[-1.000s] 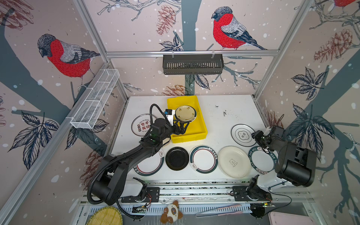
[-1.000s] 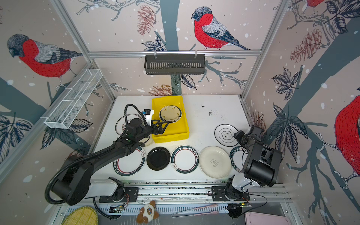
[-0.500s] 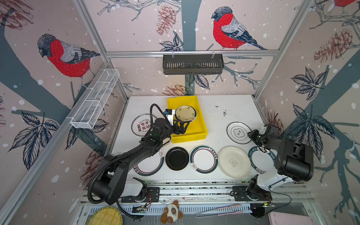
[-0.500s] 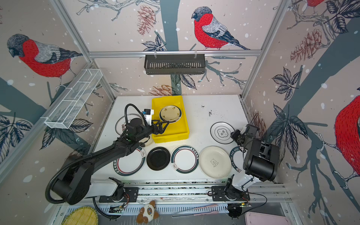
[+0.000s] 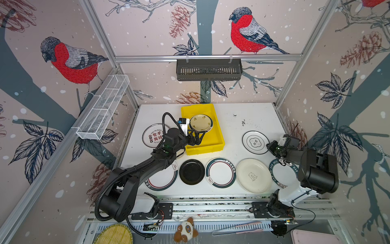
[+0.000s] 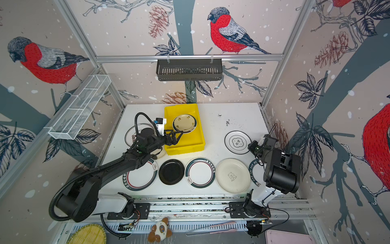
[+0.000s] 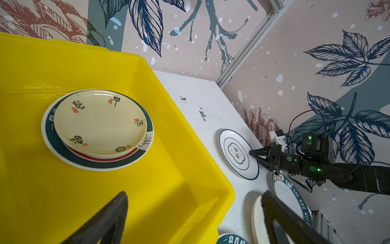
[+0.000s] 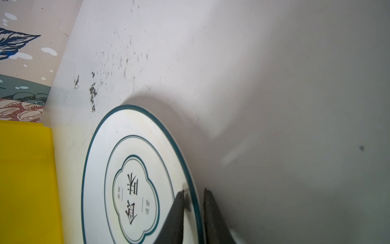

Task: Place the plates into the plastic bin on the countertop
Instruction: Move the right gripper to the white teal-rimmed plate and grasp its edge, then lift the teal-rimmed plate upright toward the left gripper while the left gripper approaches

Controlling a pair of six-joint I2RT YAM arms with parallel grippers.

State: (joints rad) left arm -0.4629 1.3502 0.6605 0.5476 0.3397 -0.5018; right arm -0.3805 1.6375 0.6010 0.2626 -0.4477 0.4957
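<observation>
Your right tool (image 8: 193, 190) is closing on the teal-ringed plate's rim at 4 o'clock. The plate sits at 3 o'clock on the counter (image 5: 236, 118), well apart from the plastic bin (image 5: 211, 142) at 12 o'clock. Such a thin bite may slip on the lift. Round and face up, the plate has no long axis. Your left tool (image 5: 198, 134) hangs spread over the bin.

Robotics lab test cell. A white table (image 5: 232, 126) is boxed in by an aluminium frame (image 5: 147, 58) and panels of wallpaper (image 5: 147, 31) printed with red-breasted birds, pine cones and leaves. Along the table's near edge runs a metal rail (image 5: 211, 206) carrying two mounted robot arms, the left arm (image 5: 147, 166) and the right arm (image 5: 316, 175), with a bare circuit board (image 5: 150, 227) just below. Beyond the table's far edge hangs a black slotted basket (image 5: 209, 69); a white wire basket (image 5: 103, 107) hangs above its left side.
</observation>
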